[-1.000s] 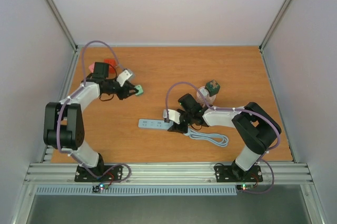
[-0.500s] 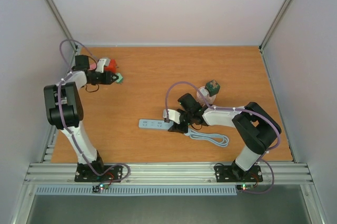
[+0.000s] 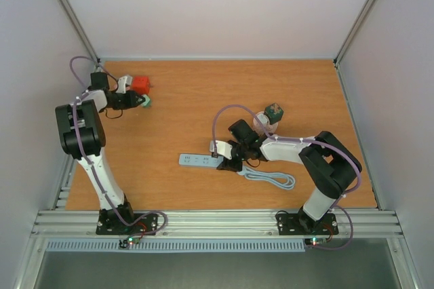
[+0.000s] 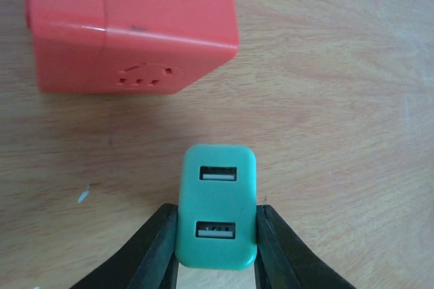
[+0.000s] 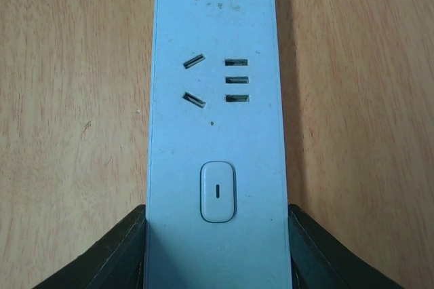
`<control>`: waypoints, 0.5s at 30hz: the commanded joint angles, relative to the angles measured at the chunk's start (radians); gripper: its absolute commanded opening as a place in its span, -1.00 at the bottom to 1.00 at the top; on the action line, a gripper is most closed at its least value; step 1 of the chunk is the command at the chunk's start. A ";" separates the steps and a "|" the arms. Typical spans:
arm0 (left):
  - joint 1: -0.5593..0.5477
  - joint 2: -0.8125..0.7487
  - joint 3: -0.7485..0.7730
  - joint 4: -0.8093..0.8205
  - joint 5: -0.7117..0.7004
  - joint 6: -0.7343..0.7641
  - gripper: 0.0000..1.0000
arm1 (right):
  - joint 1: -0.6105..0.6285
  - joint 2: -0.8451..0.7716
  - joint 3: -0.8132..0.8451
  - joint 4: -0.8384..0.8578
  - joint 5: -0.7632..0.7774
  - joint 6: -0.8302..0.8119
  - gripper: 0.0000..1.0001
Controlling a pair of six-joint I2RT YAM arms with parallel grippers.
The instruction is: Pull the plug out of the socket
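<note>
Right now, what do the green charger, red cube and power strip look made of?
Green charger: matte plastic by the look, smooth moulded shell, rounded corners.
Red cube: plastic, slightly glossy, highlight along its edge.
Power strip: pale plastic, probably, smooth satin face.

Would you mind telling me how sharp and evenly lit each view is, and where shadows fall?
Top external view: soft, even light, no glare, only faint shadows on the table. Left wrist view: the green USB charger is crisp, with a soft shadow beside the red socket cube. Right wrist view: the power strip is sharp, a narrow shadow along its right edge.
</note>
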 commanded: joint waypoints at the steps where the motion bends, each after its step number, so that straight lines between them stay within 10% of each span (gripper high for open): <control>1: 0.007 0.011 0.029 0.009 -0.032 -0.036 -0.32 | -0.005 0.026 0.018 -0.075 0.016 -0.033 -0.84; 12: 0.007 -0.080 -0.018 0.006 -0.074 0.012 0.99 | -0.058 0.019 0.021 -0.156 -0.006 -0.104 -0.81; 15: 0.005 -0.145 -0.057 0.013 -0.073 0.075 0.99 | -0.063 0.003 0.013 -0.155 -0.021 -0.105 -0.28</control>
